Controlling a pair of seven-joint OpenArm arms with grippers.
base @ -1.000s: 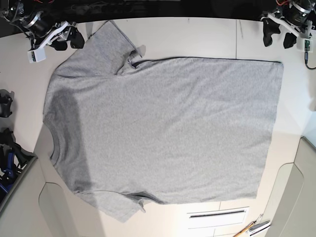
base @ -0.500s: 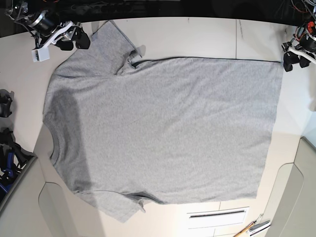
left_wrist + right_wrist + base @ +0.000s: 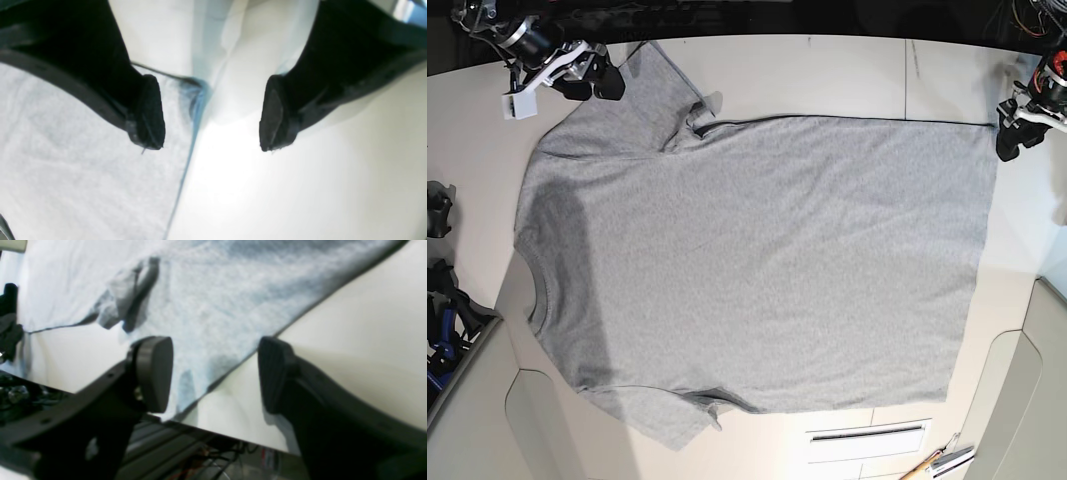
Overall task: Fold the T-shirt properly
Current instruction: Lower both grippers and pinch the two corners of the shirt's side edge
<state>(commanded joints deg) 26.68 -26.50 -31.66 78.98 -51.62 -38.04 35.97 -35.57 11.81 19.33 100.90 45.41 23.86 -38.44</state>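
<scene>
Both arms have closed in on the cloth since the earlier base frames: the right gripper (image 3: 592, 78) has slid along the far edge to the sleeve tip, and the left gripper (image 3: 1017, 130) has come down to the hem corner.

One light heather-grey short-sleeved cotton T-shirt (image 3: 757, 260) lies spread flat on the pale cream desk (image 3: 827, 70), plain side up, its ribbed crew neck at the left of the base view and its straight hem at the right. One sleeve points to the far left corner, with a small crumple at its armpit; the other sleeve lies at the near edge. The fabric is mostly smooth.

Two grippers are in view, one at each far corner of the shirt.

In the right wrist view, the right gripper's (image 3: 215, 373) black fingers (image 3: 155, 371) stand wide apart and hold nothing. One pad hangs over the T-shirt's (image 3: 233, 300) sleeve cloth, the other over the bare desk (image 3: 367, 340), so the sleeve edge runs between them.

In the left wrist view, the left gripper's (image 3: 211, 123) black fingers (image 3: 148, 115) are likewise spread wide and empty. One tip sits over the grey T-shirt (image 3: 83, 173), the other over the bare desk (image 3: 300, 200), with the hem edge passing between them. Whether any tip touches the cloth I cannot tell.
</scene>
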